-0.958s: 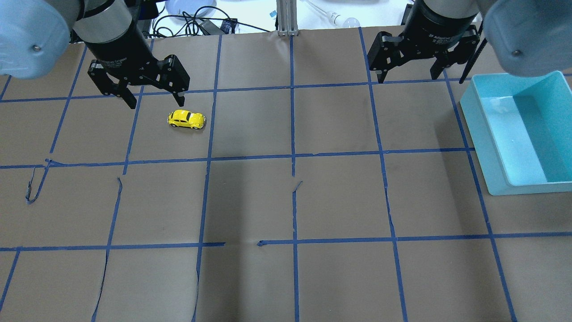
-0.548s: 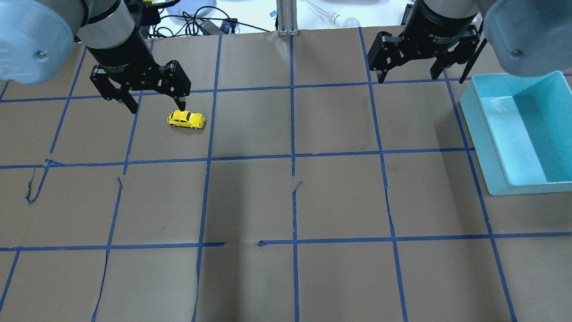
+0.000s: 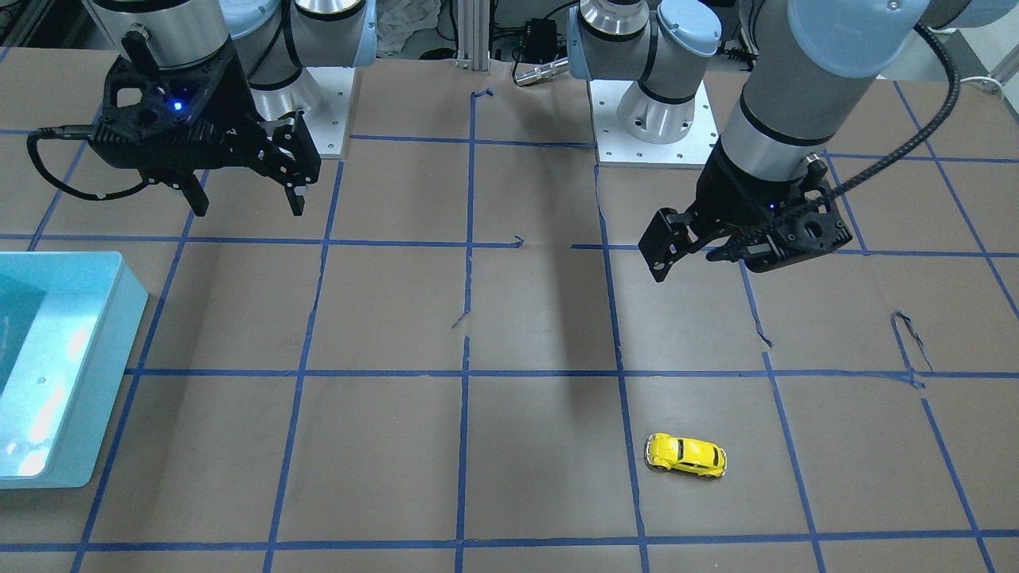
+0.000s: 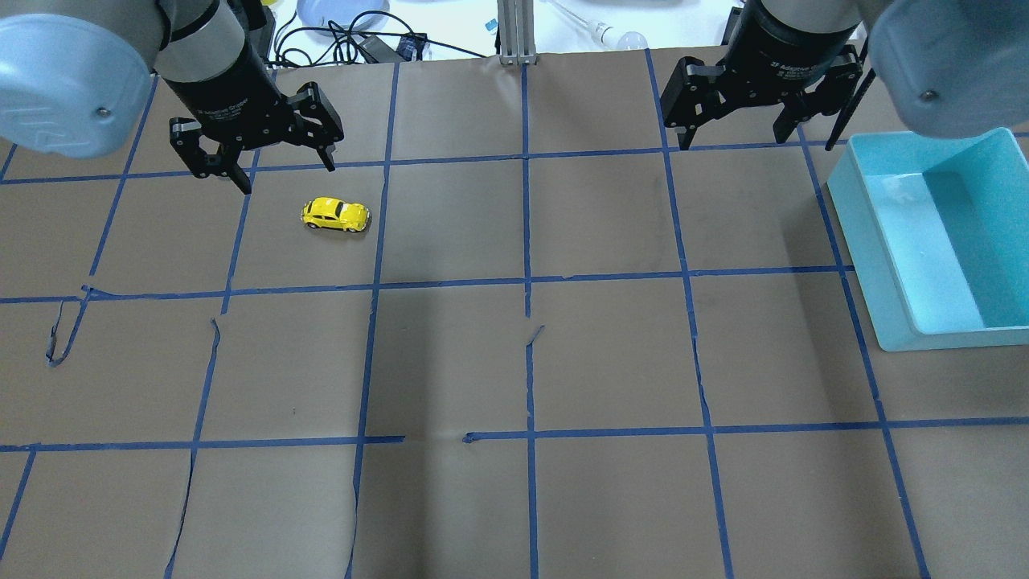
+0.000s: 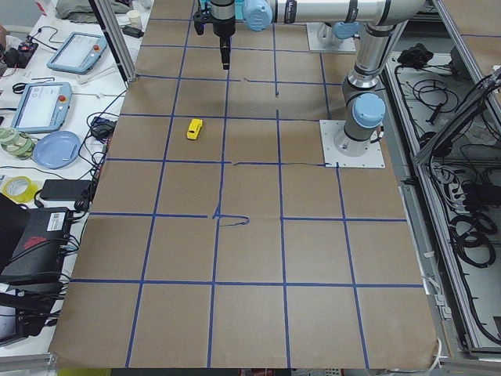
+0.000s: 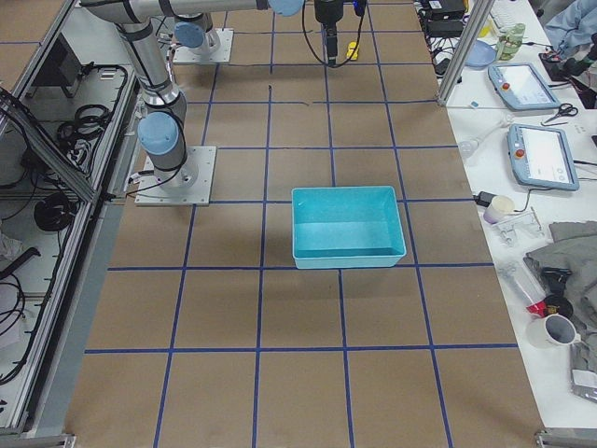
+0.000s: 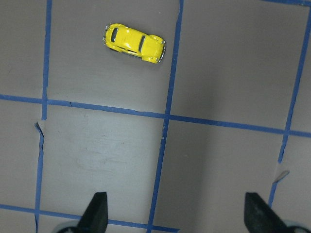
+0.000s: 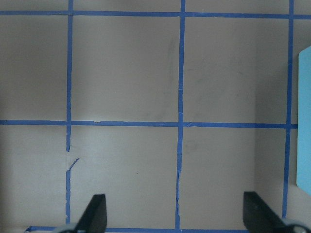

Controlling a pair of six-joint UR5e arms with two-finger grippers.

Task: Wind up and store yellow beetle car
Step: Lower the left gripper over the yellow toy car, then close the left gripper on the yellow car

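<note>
My left gripper (image 4: 286, 178) and right gripper (image 4: 734, 142) gape wide. Of my wrist views, only the left shows the glossy yellow beetle car (image 7: 134, 43), at eleven o'clock.

Yellow beetle car (image 4: 335, 215) upright on wheels

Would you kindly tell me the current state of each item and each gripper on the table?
yellow beetle car: upright on its wheels on the table, held by neither gripper.
left gripper: open, empty, above the table near the car, not touching it.
right gripper: open, empty, above the table beside the bin.
teal bin: open-topped, empty.
</note>
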